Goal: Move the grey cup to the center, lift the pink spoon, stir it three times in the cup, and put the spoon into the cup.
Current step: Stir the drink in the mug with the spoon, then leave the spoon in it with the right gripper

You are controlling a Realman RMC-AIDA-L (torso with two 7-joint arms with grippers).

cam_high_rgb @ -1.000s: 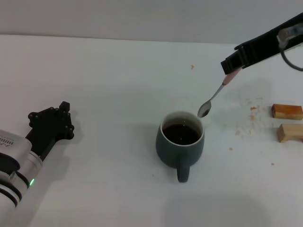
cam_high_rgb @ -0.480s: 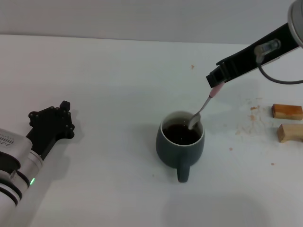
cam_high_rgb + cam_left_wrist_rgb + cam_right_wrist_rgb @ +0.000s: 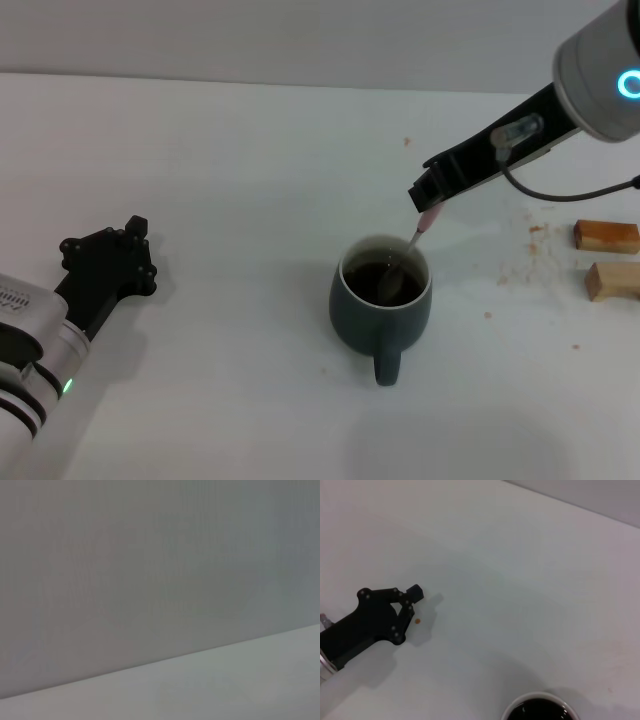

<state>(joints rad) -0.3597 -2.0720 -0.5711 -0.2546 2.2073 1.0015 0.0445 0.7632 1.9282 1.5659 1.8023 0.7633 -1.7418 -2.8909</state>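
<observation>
The grey cup (image 3: 381, 312) stands mid-table with dark liquid inside and its handle toward the front; its rim (image 3: 530, 696) just shows in the right wrist view. The pink spoon (image 3: 412, 245) slants down into it, the silver bowl dipped in the liquid and the pink handle end up. My right gripper (image 3: 425, 200) hangs just above and behind the cup's right side, shut on that handle end. Far to the left, my left gripper (image 3: 112, 258) rests low over the table, apart from the cup, fingers together with nothing held; it also shows as the left gripper (image 3: 402, 611) in the right wrist view.
Two tan wooden blocks (image 3: 606, 236) (image 3: 612, 280) lie at the right edge, with crumbs (image 3: 531, 248) scattered between them and the cup. One small crumb (image 3: 417, 621) sits by the left gripper's tip. The left wrist view holds only bare wall and table.
My right gripper has moved left and down with the spoon. The spoon's bowl went from above the cup's right rim into the dark liquid. The left arm and the cup stayed still.
</observation>
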